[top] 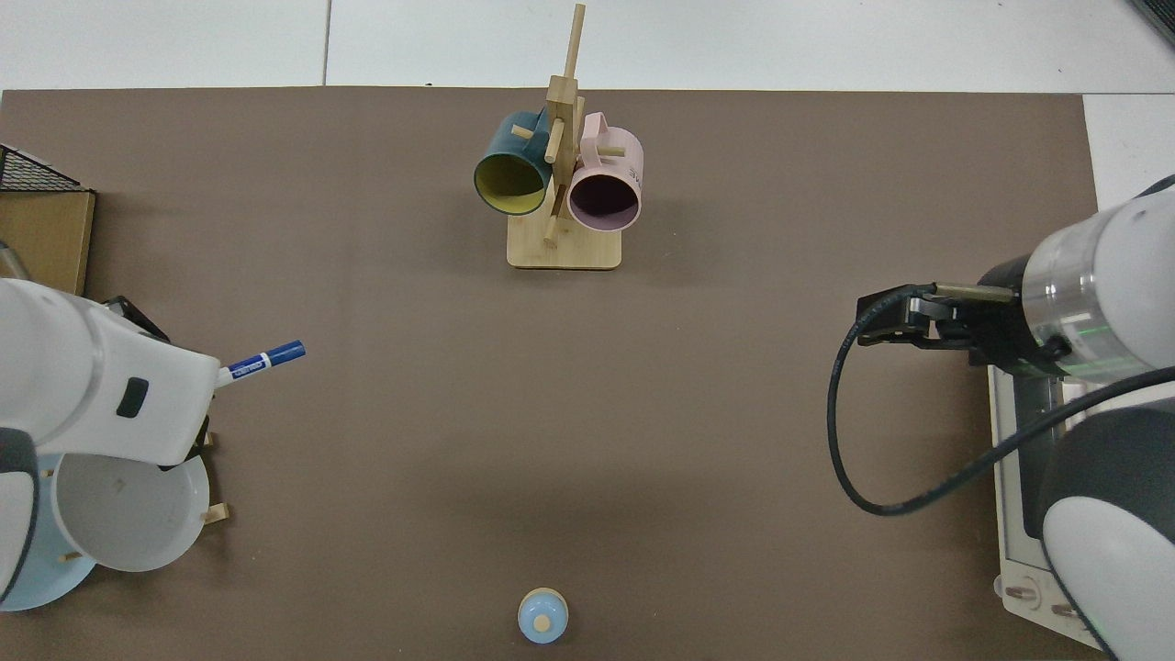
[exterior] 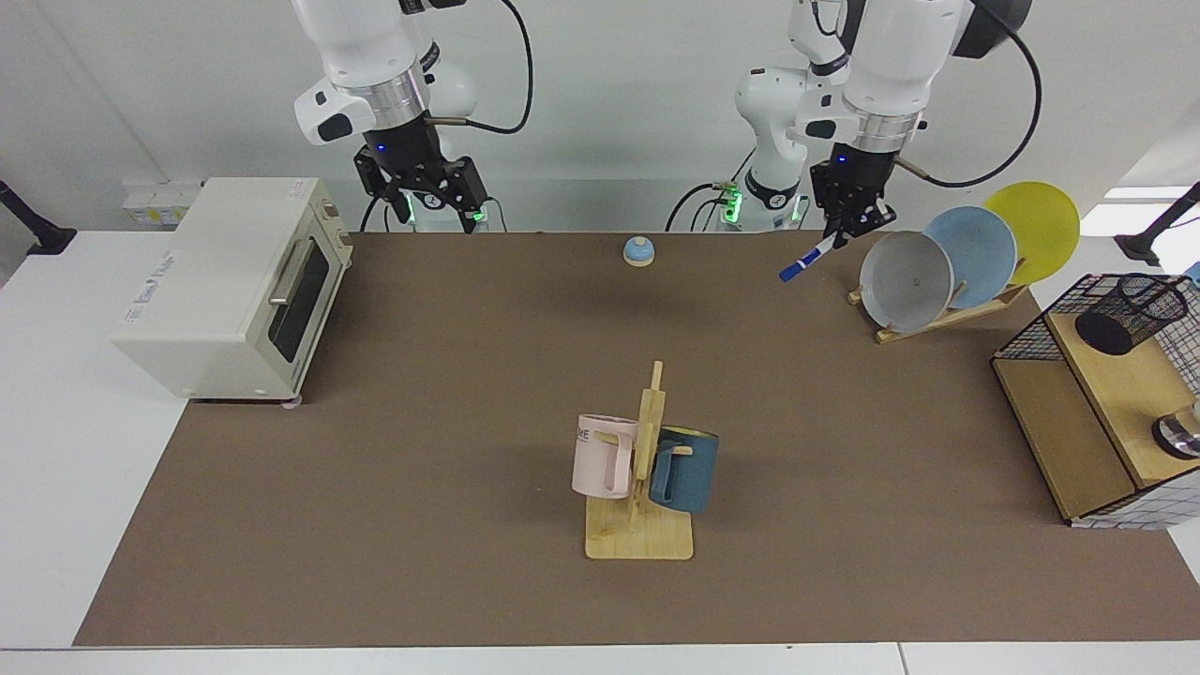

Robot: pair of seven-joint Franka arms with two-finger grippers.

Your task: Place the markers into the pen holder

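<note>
The marker [exterior: 807, 260], white-barrelled with a blue cap, hangs tilted above the brown surface [exterior: 469, 394], cap end down, just beside the grey plate [exterior: 906, 280] in the plate rack. The mesh pen holder [exterior: 1130, 312] stands upright on the wooden shelf [exterior: 1116, 394], well apart, plates between them. The left pincer [exterior: 848, 225] grips the marker's upper end; the right pincer [exterior: 433, 202] hangs empty, fingers spread, near the toaster oven [exterior: 225, 281].
</note>
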